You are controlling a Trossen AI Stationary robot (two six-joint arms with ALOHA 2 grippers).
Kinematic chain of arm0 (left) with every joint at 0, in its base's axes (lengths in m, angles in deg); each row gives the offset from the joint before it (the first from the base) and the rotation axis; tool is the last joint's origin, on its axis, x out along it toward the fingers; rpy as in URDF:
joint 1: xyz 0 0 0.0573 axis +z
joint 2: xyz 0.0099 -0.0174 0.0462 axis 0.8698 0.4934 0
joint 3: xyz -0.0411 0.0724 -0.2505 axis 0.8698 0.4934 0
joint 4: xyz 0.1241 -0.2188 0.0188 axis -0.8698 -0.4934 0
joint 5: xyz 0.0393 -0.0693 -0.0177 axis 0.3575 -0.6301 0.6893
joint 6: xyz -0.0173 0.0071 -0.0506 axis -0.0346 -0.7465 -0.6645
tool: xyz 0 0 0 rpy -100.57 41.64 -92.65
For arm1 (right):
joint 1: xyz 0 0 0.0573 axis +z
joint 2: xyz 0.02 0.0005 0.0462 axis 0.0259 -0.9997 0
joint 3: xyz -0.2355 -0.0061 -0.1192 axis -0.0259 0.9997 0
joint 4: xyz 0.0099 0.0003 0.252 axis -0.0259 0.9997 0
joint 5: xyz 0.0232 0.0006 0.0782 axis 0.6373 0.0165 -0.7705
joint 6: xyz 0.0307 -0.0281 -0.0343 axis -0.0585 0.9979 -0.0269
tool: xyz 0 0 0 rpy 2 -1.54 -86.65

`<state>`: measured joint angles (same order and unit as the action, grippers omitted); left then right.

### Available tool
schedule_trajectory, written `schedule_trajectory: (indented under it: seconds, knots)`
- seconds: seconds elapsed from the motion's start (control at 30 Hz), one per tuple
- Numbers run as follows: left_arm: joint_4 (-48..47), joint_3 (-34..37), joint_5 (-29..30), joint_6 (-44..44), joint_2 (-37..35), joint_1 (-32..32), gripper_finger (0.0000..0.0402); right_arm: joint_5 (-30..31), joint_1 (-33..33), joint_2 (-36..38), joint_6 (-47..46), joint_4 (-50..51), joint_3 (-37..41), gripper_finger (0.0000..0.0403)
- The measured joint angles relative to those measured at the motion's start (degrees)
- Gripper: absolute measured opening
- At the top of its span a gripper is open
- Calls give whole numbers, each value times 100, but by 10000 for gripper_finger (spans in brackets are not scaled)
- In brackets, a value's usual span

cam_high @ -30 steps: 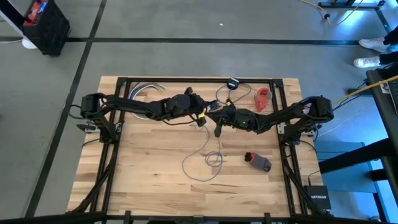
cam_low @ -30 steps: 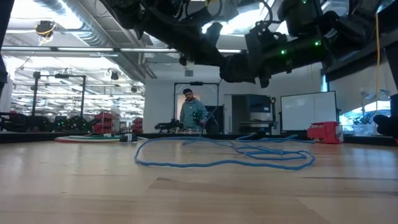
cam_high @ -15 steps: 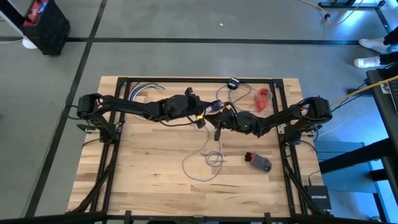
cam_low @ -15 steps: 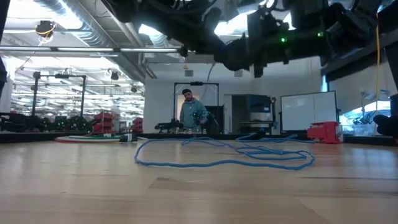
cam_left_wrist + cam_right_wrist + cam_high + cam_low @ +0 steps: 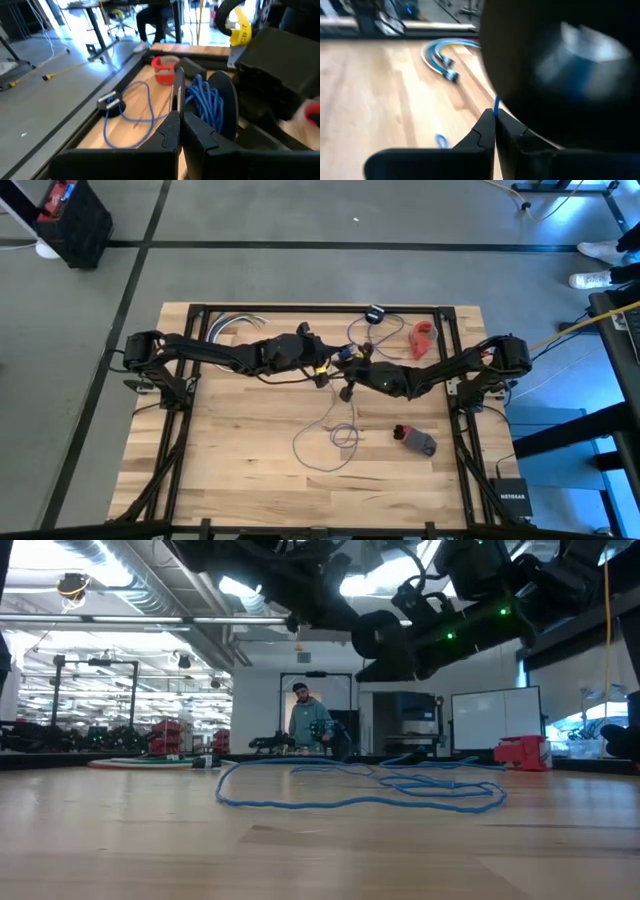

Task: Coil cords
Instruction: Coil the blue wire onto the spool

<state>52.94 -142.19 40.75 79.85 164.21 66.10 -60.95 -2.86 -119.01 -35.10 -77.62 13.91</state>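
Left gripper [image 5: 322,373]: fingers pressed together, pinching the rim of the cord's black spool; raised above the table's centre, meeting the other gripper there.
Left gripper, wrist view [image 5: 178,131]: jaws shut tight, a hank of blue cord bunched just beyond the tips.
Right gripper [image 5: 347,391]: closed on a strand of the cord, just at 4 o'clock of the left gripper, tips almost touching it.
Right gripper, wrist view [image 5: 494,131]: fingers clamped, thin blue strand rising from between the tips.
Cord [image 5: 330,442]: thin bluish line, hanging from the two grippers down to loose loops at 6 o'clock of them on the wood; more loops trailing away at 12 o'clock.
Cord, low view [image 5: 360,802]: long flat loops lying across the tabletop, both arms up overhead.
Cord end [image 5: 375,313]: small dark disc at the far edge, at 1 o'clock of the grippers; in the left wrist view, lying on the wood [image 5: 111,103] with a blue loop running to it.
Red item [image 5: 423,338]: on the table at 2 o'clock of the grippers, near the disc.
Red-and-grey item [image 5: 415,439]: at 4 o'clock of the grippers, well apart from the loops.
Cable bundle [image 5: 230,325]: pale curved strands at 10 o'clock, far-left corner.
Table [image 5: 230,470]: light wooden planks, black frame around.
Person [image 5: 310,723]: standing in the room beyond the table, low view.
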Motion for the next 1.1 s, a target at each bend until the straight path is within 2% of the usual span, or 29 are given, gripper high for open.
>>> schedule_trajectory:
  seconds: [0.1, 0.23, 0.37, 0.6, 0.77, 0.87, 0.93, 1.0, 1.1]
  knots:
    - [-408, 3, -17, -3, -225, -22, 0, 271, 19, 138, 238, 429, -11, 8]
    - [-858, 3, -20, -3, -389, -112, 0, 335, 77, 302, 261, 808, -17, 8]
    - [-960, 0, -17, -4, -425, -115, 0, 504, 75, 494, 397, 1006, -7, 21]
    - [-933, -19, -64, 54, -450, -144, 0, 1378, 64, 579, 697, 1265, -7, 110]
    - [-935, -19, -36, 121, -463, -144, 0, 1716, 289, 887, 816, 2263, -4, 161]
    - [-1001, -15, -36, 122, -503, -150, 0, 1411, 432, 1174, 461, 2809, 89, 173]
    - [-1006, -14, -34, 124, -554, -168, 0, 854, 433, 1268, 142, 2398, 375, 174]
    - [-1047, -14, -26, 136, -599, -200, 0, 101, 344, 1153, -72, 1114, 871, 173]
    - [-1018, -10, -17, 138, -644, -222, 0, -875, 178, 541, -169, -1104, 1535, 173]
